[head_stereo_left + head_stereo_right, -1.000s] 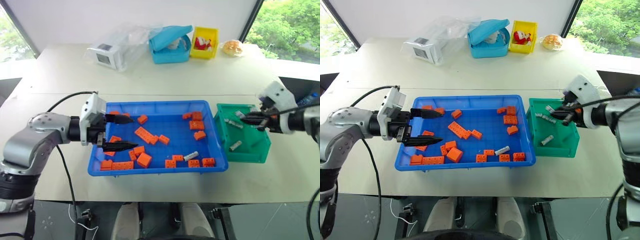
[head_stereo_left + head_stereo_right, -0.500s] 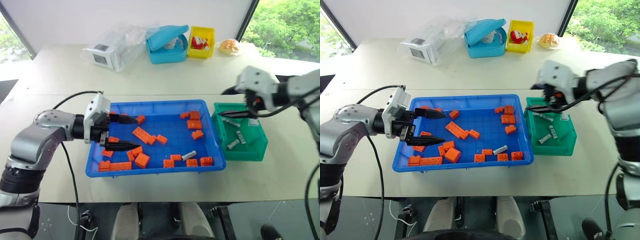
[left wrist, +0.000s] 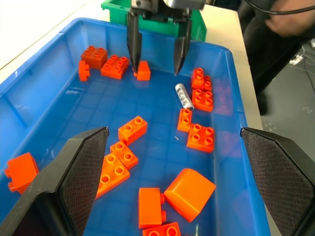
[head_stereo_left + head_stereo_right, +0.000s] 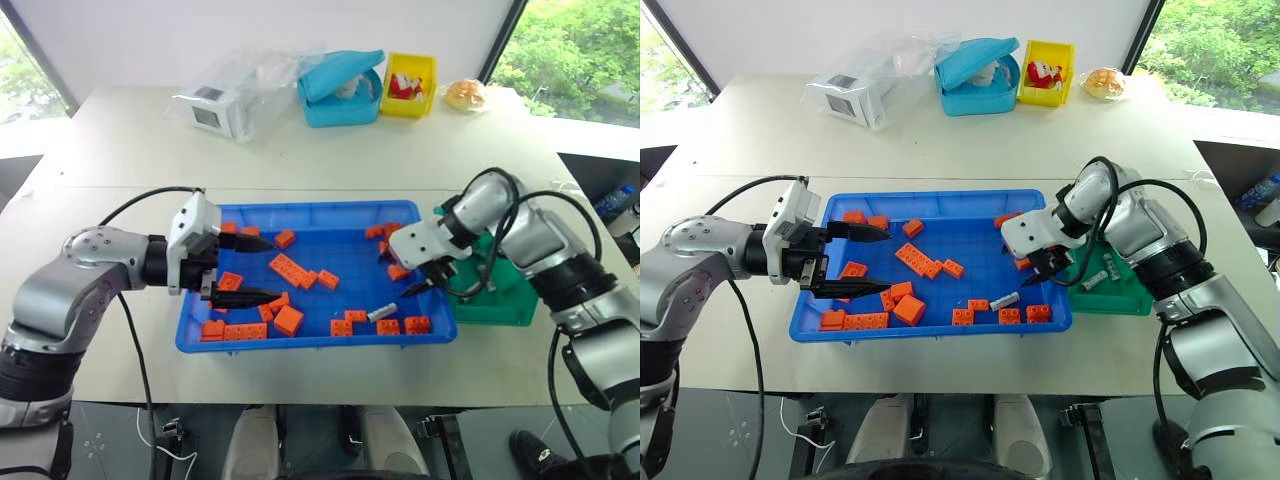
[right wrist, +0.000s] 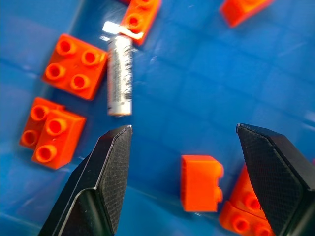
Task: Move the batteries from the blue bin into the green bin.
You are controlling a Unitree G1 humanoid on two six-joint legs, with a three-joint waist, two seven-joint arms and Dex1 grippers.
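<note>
R gripper [image 4: 418, 281] spread wide, empty, center-right of frame over blue bin [image 4: 310, 341]. 1 battery [image 4: 381, 312] lies in it, lower right, among approx. 20 orange bricks [image 4: 288, 320]. L gripper [image 4: 245, 268] wide, empty, at bin's left end. Green bin [image 4: 492, 305] mostly hidden by R arm; contents unclear.

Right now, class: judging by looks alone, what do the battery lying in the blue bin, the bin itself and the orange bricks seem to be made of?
Battery: seemingly metal, silvery-grey with bright glints.
Blue bin: likely moulded plastic, uniform glossy colour with a gridded floor.
Orange bricks: probably plastic, smooth with studs on top.
</note>
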